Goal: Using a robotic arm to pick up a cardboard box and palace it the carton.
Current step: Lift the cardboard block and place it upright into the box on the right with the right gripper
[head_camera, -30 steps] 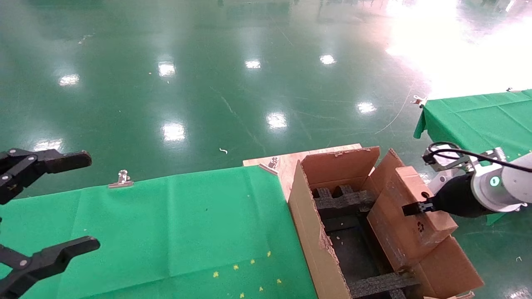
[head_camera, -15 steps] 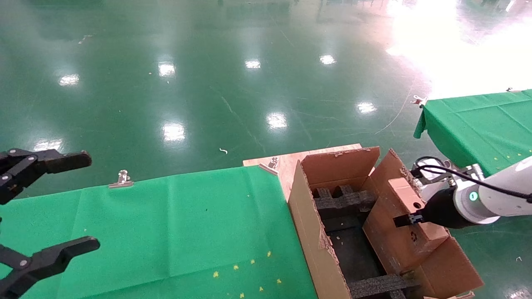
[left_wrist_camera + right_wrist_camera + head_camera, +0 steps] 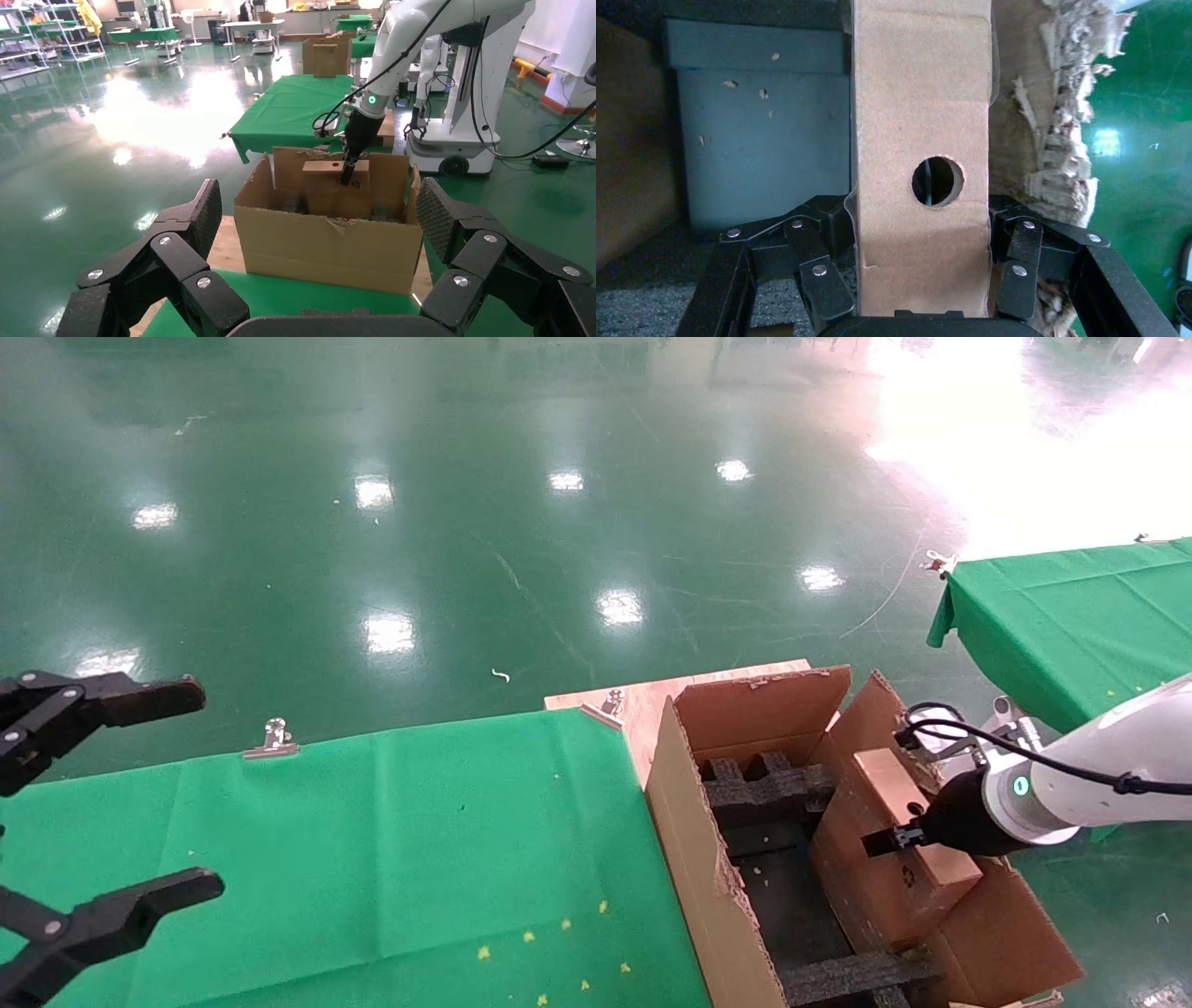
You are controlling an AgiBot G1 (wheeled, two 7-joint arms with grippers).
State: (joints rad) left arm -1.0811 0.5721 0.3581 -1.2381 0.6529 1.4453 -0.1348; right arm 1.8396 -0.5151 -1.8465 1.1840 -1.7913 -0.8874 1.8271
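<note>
Right gripper [image 3: 885,841] pinches the cardboard box [image 3: 885,859], upright inside the carton [image 3: 694,822].

The box's [image 3: 885,859] lower part is hidden inside the carton [image 3: 694,859], so whether it touches the foam [image 3: 759,794] cannot be told. The right gripper's [image 3: 894,840] far finger is hidden behind the box in the head view. The carton's near end is cut off by the picture's lower edge there. The left gripper [image 3: 121,794] is cut off at the left edge, its arm out of sight. Through the box's hole [image 3: 937,182] the inside is too dark to make out
</note>
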